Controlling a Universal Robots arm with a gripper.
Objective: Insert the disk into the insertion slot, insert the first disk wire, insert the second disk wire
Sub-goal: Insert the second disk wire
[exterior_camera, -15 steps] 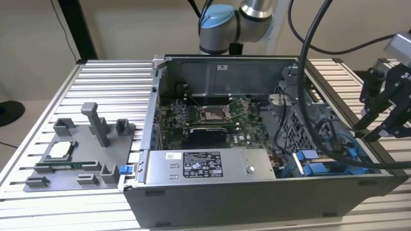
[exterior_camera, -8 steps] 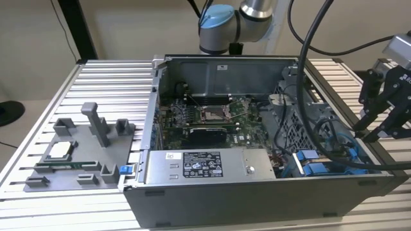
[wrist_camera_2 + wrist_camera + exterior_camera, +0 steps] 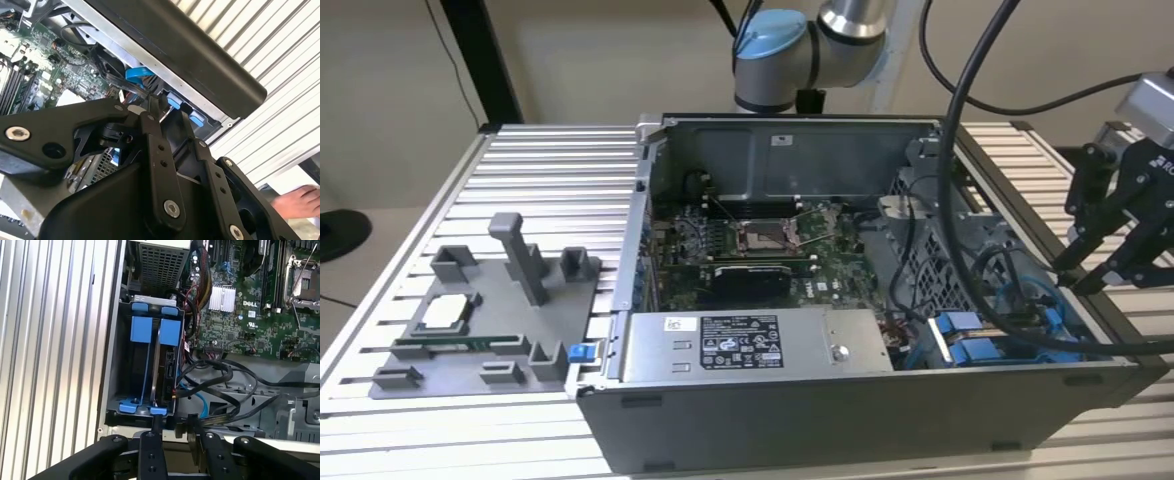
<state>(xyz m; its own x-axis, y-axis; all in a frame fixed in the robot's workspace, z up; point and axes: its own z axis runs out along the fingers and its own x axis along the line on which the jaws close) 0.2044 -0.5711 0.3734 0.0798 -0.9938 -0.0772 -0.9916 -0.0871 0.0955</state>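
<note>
The disk (image 3: 170,335) is seated in the insertion slot (image 3: 114,365) (both wire steps appear outstanding); the gripper (image 3: 174,424) is held open and empty.

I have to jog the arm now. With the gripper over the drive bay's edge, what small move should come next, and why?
Probably ease the gripper toward the blue cable beside the insertion slot. The disk in its blue carrier looks already seated there, and that cable appears loose next to it; I cannot see its plug.
</note>
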